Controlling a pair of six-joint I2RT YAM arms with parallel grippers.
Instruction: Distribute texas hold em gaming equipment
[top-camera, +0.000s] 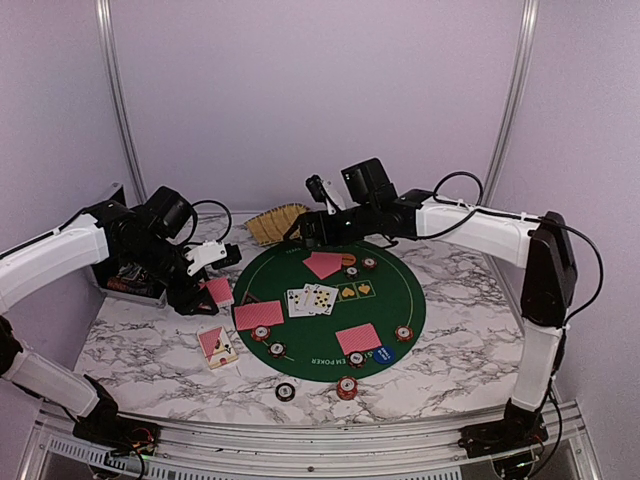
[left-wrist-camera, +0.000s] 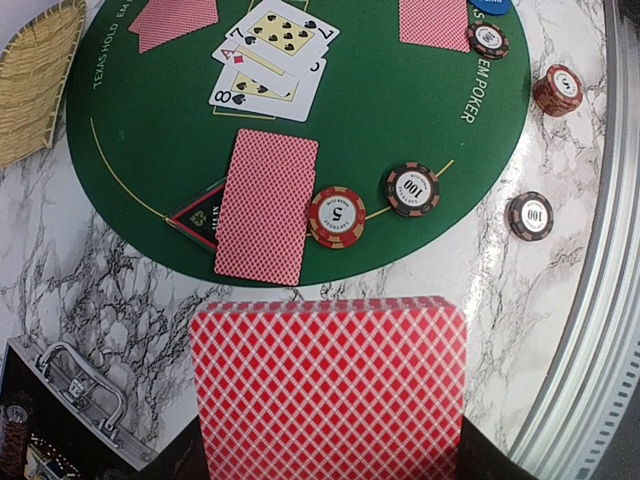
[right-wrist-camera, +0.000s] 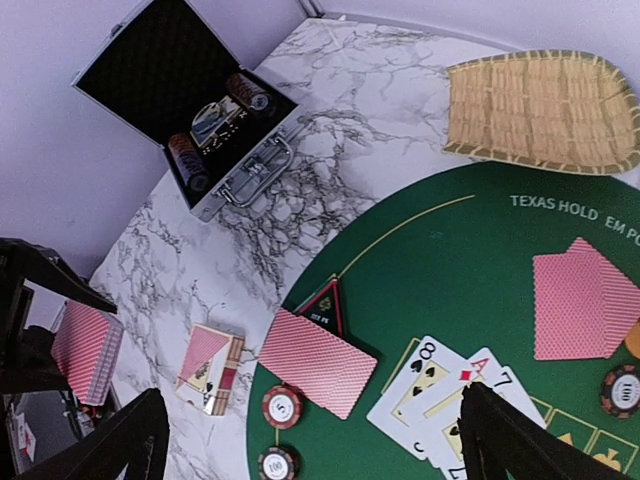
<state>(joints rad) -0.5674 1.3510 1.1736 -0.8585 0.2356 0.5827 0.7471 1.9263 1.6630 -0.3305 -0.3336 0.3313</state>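
My left gripper (top-camera: 215, 288) is shut on a deck of red-backed cards (left-wrist-camera: 330, 390), held above the marble just left of the green round mat (top-camera: 395, 300). The deck also shows in the right wrist view (right-wrist-camera: 88, 350). On the mat lie three face-down card pairs (top-camera: 258, 315) (top-camera: 325, 264) (top-camera: 358, 338), several face-up cards (top-camera: 312, 298), striped chips (left-wrist-camera: 337, 216) (left-wrist-camera: 413, 189), a blue button (top-camera: 383, 353) and a black triangular button (right-wrist-camera: 325, 305) partly under the left pair. My right gripper (right-wrist-camera: 310, 420) is open and empty, high over the mat's far side.
A yellow woven basket (top-camera: 277, 222) lies behind the mat. The open black metal case (right-wrist-camera: 190, 110) sits at the far left. A card box (top-camera: 217, 345) lies left of the mat. A black chip and a stack of red chips (top-camera: 346, 386) (top-camera: 286, 391) rest on the marble by the front rail.
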